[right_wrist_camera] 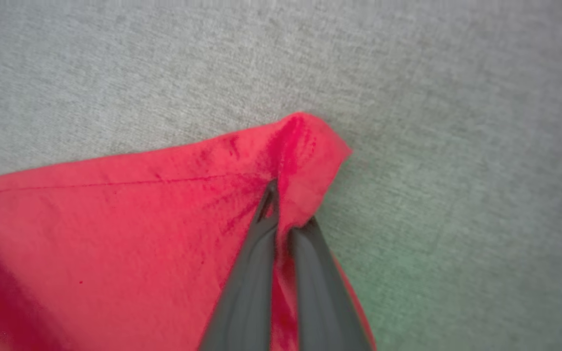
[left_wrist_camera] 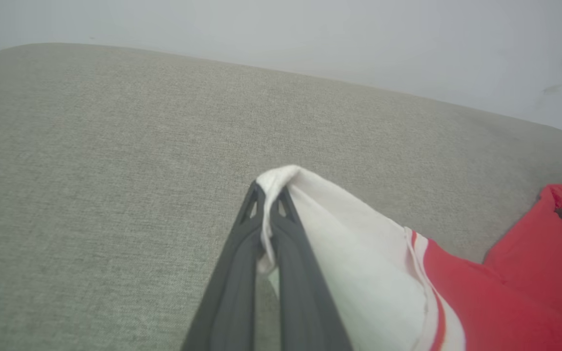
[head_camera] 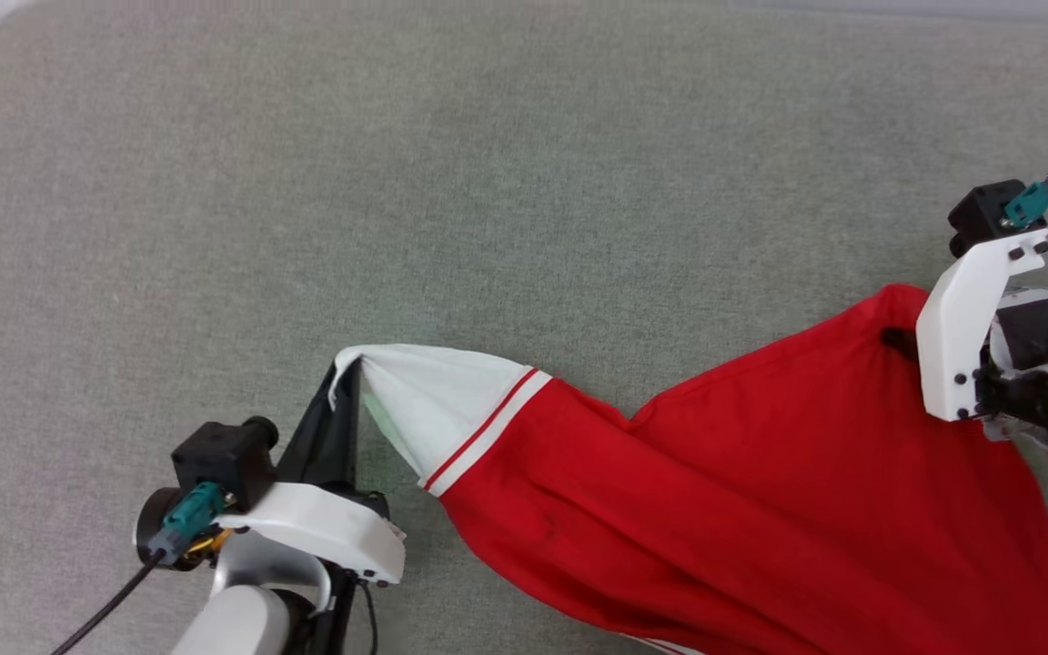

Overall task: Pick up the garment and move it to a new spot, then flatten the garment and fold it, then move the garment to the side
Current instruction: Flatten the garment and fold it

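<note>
Item: 1 garment (head_camera: pixel 760 473), red body with a white end section (head_camera: pixel 433 400) edged in red-and-white stripe trim (head_camera: pixel 488 428). Location: on a grey fabric cushion (head_camera: pixel 488 182), in the half toward its near edge, from about the middle across to the right edge. Condition: not flat. The body is twisted into a diagonal ridge with deep folds between the 2 held points, and the white end section is pulled up into a peak. Left pincer (head_camera: pixel 347 364): fingers pressed together on the tip of the white end section, a fold of cloth squeezed between them (left_wrist_camera: pixel 267 192). Right pincer (head_camera: pixel 897 338): fingers closed on a red corner of the body, the cloth bunched around them (right_wrist_camera: pixel 291 207). Step in hand, as judged: the 2-point grasp that opens the pick-up, with lift and carry not yet done. Next move calls for both arms to rise together, keep their spacing so the cloth hangs without further twist, and travel toward open cushion at the far side. Risk: the thin white tip may slip under load.
</note>
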Robot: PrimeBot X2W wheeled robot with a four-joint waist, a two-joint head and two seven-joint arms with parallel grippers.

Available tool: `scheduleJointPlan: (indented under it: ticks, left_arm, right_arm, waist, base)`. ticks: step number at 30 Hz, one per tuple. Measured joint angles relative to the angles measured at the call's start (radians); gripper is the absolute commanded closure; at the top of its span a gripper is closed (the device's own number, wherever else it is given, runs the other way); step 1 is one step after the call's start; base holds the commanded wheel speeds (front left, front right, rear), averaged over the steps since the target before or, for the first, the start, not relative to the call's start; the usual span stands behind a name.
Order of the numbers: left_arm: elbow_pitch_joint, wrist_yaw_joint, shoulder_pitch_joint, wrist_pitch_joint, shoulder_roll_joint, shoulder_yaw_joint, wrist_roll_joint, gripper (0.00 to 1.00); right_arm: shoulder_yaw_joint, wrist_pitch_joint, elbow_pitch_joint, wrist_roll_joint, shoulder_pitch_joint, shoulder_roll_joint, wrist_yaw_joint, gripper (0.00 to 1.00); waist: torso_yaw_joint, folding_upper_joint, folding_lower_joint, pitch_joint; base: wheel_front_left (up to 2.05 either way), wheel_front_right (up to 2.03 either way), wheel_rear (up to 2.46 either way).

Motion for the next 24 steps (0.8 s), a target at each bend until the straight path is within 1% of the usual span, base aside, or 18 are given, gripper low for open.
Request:
scheduleJointPlan:
  ticks: [5, 9, 11, 15, 20, 24]
  left_arm:
    - [0.027, -0.012, -0.037, 0.004, 0.032, 0.027, -0.002, 1.00]
    - [0.070, -0.043, -0.128, 0.028, 0.066, 0.049, -0.012, 1.00]
    - [0.106, -0.067, -0.194, 0.045, 0.076, 0.054, -0.024, 1.00]
    - [0.229, -0.109, -0.352, 0.082, 0.081, 0.069, -0.052, 1.00]
    - [0.367, -0.133, -0.561, 0.107, 0.078, 0.059, -0.035, 1.00]
    - [0.463, -0.141, -0.754, 0.101, 0.067, 0.064, -0.016, 1.00]
  right_arm:
    - [-0.004, -0.142, 0.041, -0.064, -0.020, 0.010, 0.001, 1.00]
    - [-0.026, -0.227, 0.086, -0.099, -0.039, 0.042, 0.001, 1.00]
    - [-0.038, -0.260, 0.110, -0.111, -0.053, 0.058, 0.001, 1.00]
    - [-0.055, -0.327, 0.152, -0.145, -0.110, 0.089, 0.002, 1.00]
    - [-0.066, -0.400, 0.203, -0.200, -0.209, 0.109, 0.002, 1.00]
    - [-0.088, -0.476, 0.236, -0.240, -0.324, 0.121, 0.002, 1.00]
  waist:
    - [-0.019, 0.0000, 0.0000, -0.065]
    - [-0.042, 0.0000, 0.0000, -0.130]
    - [-0.054, 0.0000, 0.0000, -0.163]
    - [-0.084, 0.0000, -0.0001, -0.218]
    - [-0.133, 0.0000, -0.0001, -0.240]
    - [-0.149, 0.0000, -0.0001, -0.204]
  base:
    - [0.00, 0.00, 0.00]
    - [0.00, 0.00, 0.00]
    - [0.00, 0.00, 0.00]
    - [0.00, 0.00, 0.00]
    - [0.00, 0.00, 0.00]
    - [0.00, 0.00, 0.00]
